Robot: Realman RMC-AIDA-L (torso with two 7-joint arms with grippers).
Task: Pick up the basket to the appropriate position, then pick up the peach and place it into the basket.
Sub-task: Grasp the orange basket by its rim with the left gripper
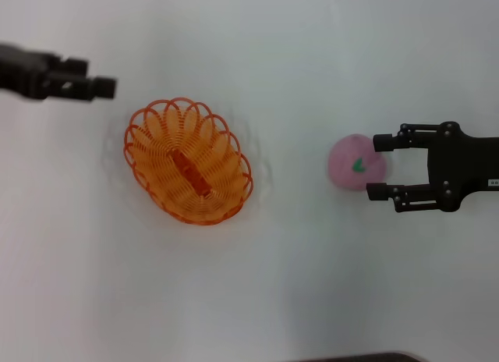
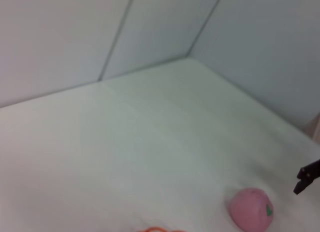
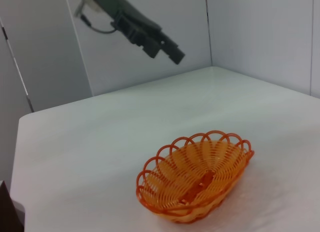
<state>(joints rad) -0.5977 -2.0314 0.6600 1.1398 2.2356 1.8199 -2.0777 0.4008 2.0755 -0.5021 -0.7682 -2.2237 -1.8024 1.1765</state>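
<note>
The orange wire basket stands upright on the white table, left of centre. It also shows in the right wrist view, empty. The pink peach with its green leaf mark lies on the table to the right of the basket. My right gripper is open, its fingertips either side of the peach's right edge. In the left wrist view the peach lies near one right finger. My left gripper hangs above the table beyond the basket's far left and holds nothing.
Pale wall panels close the table's far sides. The table's edge shows in the right wrist view. A dark object sits at the near edge in the head view. The left arm is raised over the table.
</note>
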